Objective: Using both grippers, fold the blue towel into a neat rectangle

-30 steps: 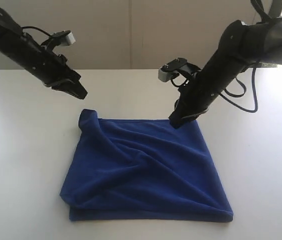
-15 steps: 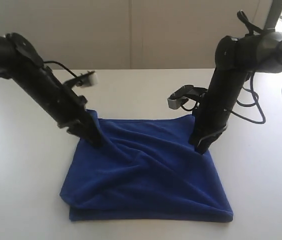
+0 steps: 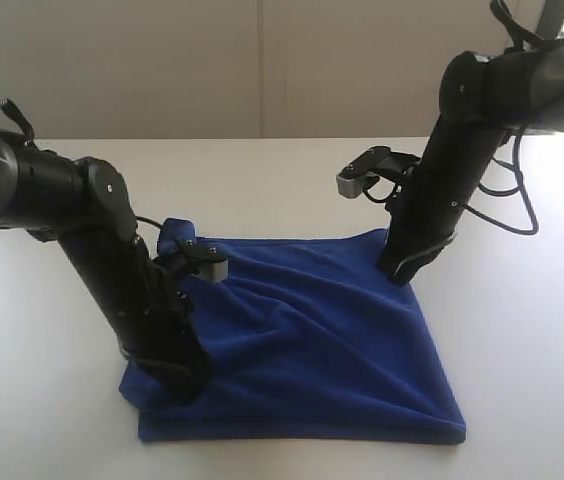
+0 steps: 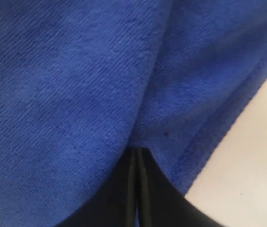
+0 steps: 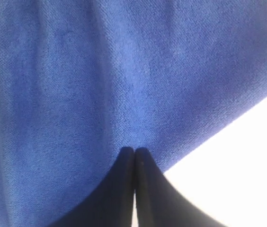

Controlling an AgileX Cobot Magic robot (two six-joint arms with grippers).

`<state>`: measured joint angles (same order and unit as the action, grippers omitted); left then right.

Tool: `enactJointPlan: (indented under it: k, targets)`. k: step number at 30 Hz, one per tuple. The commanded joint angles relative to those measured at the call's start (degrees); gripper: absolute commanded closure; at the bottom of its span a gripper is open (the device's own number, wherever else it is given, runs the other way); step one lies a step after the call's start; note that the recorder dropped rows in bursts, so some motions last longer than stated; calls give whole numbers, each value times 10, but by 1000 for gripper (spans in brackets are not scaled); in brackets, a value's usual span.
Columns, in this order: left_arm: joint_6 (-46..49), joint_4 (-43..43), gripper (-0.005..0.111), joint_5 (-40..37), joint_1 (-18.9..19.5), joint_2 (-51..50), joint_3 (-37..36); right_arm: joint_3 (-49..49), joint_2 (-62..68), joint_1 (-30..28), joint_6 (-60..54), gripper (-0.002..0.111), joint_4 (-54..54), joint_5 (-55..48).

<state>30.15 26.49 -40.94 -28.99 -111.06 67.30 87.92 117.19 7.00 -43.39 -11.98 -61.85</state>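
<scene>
Towel [image 3: 312,340] lies doubled and wrinkled on table [image 3: 532,340]. Left gripper [image 3: 187,385] is down at its near-left corner, right gripper [image 3: 399,272] at its far-right corner. Both are clenched, tips over the cloth; cannot tell if fabric is pinched. Judgement: the grippers are moving into place for the next fold.

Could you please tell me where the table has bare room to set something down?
Bare table lies in the far strip between the two arms, right of the blue towel, and at the near left corner. It is crowded at the towel's left edge, under the left gripper, and its far right corner, at the right gripper.
</scene>
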Motion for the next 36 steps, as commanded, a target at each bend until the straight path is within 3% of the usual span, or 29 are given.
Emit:
enactJointPlan:
  k: [1, 6, 9, 14, 20, 26, 31, 36]
  targets:
    - [-48, -60, 107, 54, -3, 7, -32, 0, -7, -2, 2, 108, -1, 4]
    - [-190, -257, 107, 76, 6, 6, -34, 0, -8, -2, 2, 108, -1, 4]
    - [-255, -356, 107, 82, 32, 3, -34, 0, -8, -2, 2, 108, -1, 3]
    - [-253, -391, 107, 135, 90, 3, -29, 0, -8, -2, 2, 108, -1, 3]
    - [-218, -465, 107, 143, 135, -22, 12, 0, -8, -2, -1, 108, -20, 7]
    - [-189, -464, 107, 149, 149, -36, 61, 0, -8, 0, -62, 108, -129, 3]
    - [-214, -450, 107, 82, 149, 3, 108, 1, -8, 29, -53, 108, -130, 44]
    - [-212, -391, 107, 60, 149, 79, 111, 52, 16, 79, -54, 108, -131, 109]
